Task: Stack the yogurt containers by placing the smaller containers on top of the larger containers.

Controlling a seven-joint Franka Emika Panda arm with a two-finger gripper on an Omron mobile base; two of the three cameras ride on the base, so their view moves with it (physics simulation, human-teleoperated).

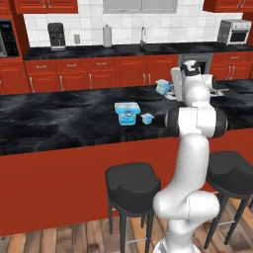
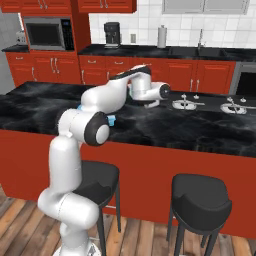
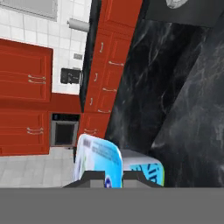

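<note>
The widest yogurt tub (image 1: 127, 113) stands on the black island counter (image 1: 59, 121), and the tiny light-blue cup (image 1: 147, 118) sits just right of it. My gripper (image 1: 169, 91) is shut on the mid-sized teal-blue cup (image 1: 162, 86), farther back and to the right of the tub. In the hand view this cup (image 3: 99, 160) lies sideways between my fingertips (image 3: 93, 176), its printed lid to the left. In the right base view the hand (image 2: 150, 93) reaches over the counter, and a blue bit of a tub (image 2: 111, 119) peeks out behind my elbow.
Stove burners (image 2: 189, 104) are set into the counter to the right of the hand. Two black stools (image 1: 132, 185) stand at the island's near side. Red cabinets, a sink and a coffee machine (image 1: 56, 35) line the back wall.
</note>
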